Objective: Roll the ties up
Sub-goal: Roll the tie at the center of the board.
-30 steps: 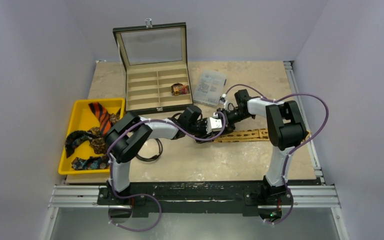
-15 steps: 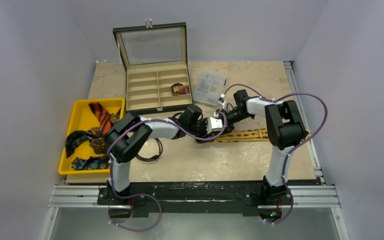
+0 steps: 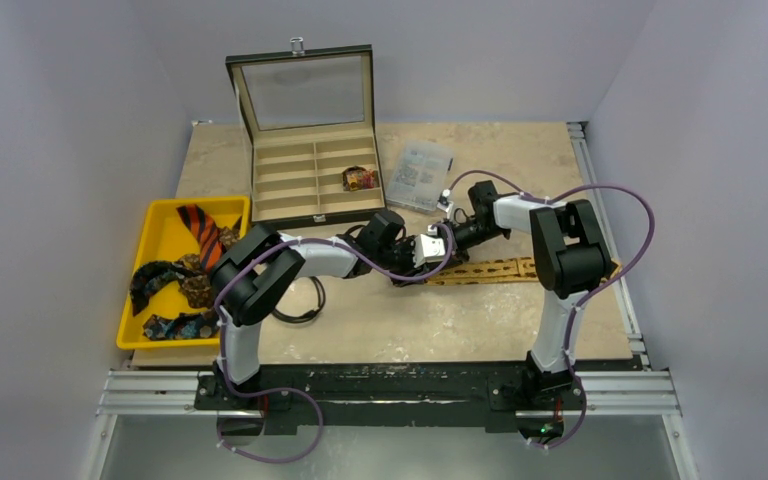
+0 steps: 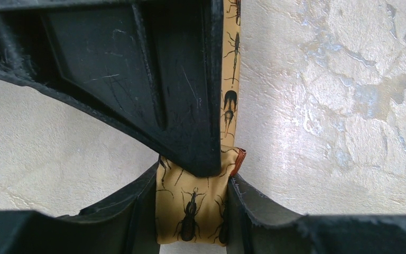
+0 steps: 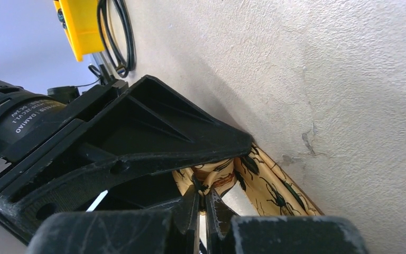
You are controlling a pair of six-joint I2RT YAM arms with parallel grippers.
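A tan-gold tie (image 3: 520, 269) printed with dark beetles lies flat across the table's right half, and both grippers meet at its left end. My left gripper (image 4: 193, 211) is shut on the folded end of the tie (image 4: 190, 203), one finger on each side of the fold. My right gripper (image 5: 203, 198) is shut, its tips pinching an edge of the same tie (image 5: 275, 193) right beside the left fingers (image 5: 153, 132). Other ties, one orange with black stripes (image 3: 200, 227) and dark ones (image 3: 156, 276), lie in the yellow tray (image 3: 165, 245).
An open wooden compartment box (image 3: 310, 175) stands at the back with one rolled tie (image 3: 360, 178) inside. A clear plastic packet (image 3: 422, 172) lies to its right. A black cable loop (image 3: 310, 300) rests near the left arm. The yellow tray sits at the table's left edge.
My right gripper has closed from partly open to shut on the tie's edge. Both arms have barely moved and the left grip is unchanged.
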